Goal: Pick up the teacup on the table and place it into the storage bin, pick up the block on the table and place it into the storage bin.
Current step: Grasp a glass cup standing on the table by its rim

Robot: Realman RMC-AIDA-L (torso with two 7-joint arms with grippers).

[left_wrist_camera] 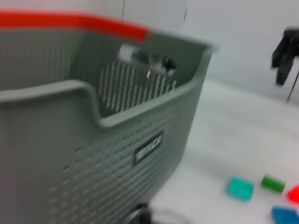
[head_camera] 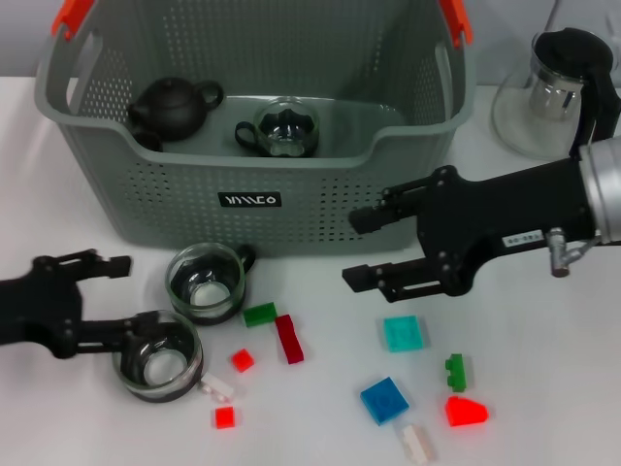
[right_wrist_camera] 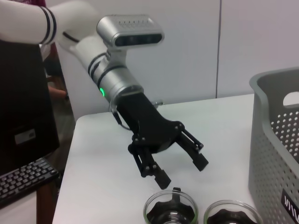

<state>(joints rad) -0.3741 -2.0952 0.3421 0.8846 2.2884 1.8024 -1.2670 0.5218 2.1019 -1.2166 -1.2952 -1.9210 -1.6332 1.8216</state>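
Work surface: a white table (head_camera: 563,388), with a pale wall behind it in the wrist views. The storage bin (head_camera: 291,209) stands at the table's far side, holding a dark teapot (head_camera: 173,107) and a glass cup (head_camera: 286,128). Two glass teacups stand in front of it: one (head_camera: 206,282) just before the bin wall, the nearer teacup (head_camera: 157,356) beside it. Blocks lie scattered nearby, among them a green block (head_camera: 259,315), a teal block (head_camera: 403,333) and a blue block (head_camera: 384,400). A glass pitcher (head_camera: 548,92) stands at the far right.

The left gripper (head_camera: 124,296) is low beside the nearer teacup, fingers spread wide, holding nothing. The right gripper (head_camera: 357,248) hovers above the table before the bin, fingers wide, empty.
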